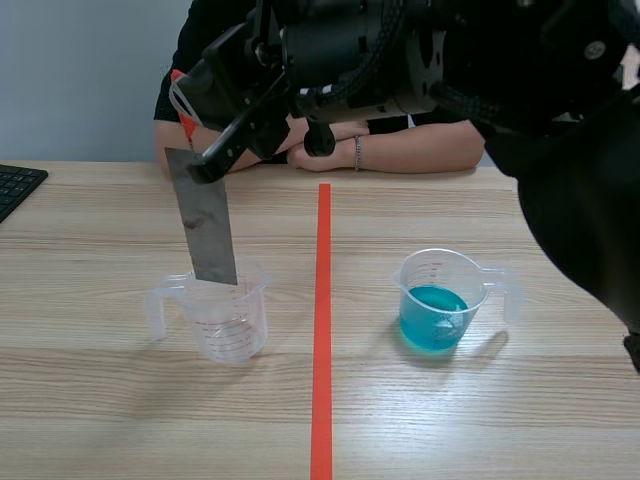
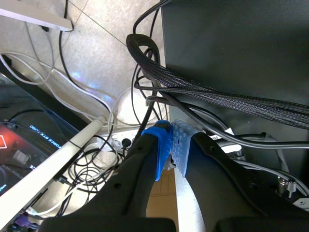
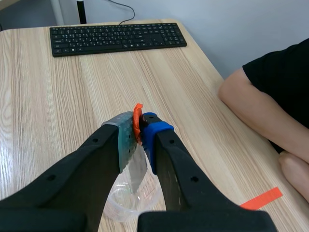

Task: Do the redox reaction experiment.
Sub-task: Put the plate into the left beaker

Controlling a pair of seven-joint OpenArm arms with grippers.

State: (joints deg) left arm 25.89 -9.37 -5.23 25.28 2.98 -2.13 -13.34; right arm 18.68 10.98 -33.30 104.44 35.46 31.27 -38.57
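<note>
Scene view, right arm: raised across the top of the frame, with the right gripper point(image 1: 205, 163) over the table's left half, beyond the orange-red tape line point(image 1: 322, 330).
Scene view, pincer: 2 fingers clamped on the orange-taped upper end of a flat grey metal strip point(image 1: 205, 225).
Scene view, strip: hangs slightly tilted, its lower end at the mouth of a clear plastic measuring beaker with red graduation marks point(image 1: 225, 325); contact with the wall cannot be told.
Scene view, second vessel: a clear plastic measuring beaker of blue liquid point(image 1: 437, 310) stands right of the line, well apart from the strip.
Scene view, surroundings: light wooden table point(image 1: 100, 400); black keyboard point(image 1: 15, 185) at its left edge; a person in a black top point(image 1: 215, 30) sits across, forearms folded on the table.
Left wrist view, pincer: the left gripper point(image 2: 171, 129) has its 2 fingers together, blue pad against pale dotted pad, nothing between them.
Left wrist view, backdrop: black braided cables point(image 2: 203, 87) and thin cords over a tiled floor point(image 2: 96, 43).
Right wrist view, pincer: grey-green and blue pads press the strip's orange-taped end from both sides, with only the strip's thickness between them.
Right wrist view, strip: drops from the pads into the mouth of the marked beaker directly under the gripper.
Right wrist view, surroundings: keyboard far ahead; the person's bare forearm beside the gripper, apart from it.
</note>
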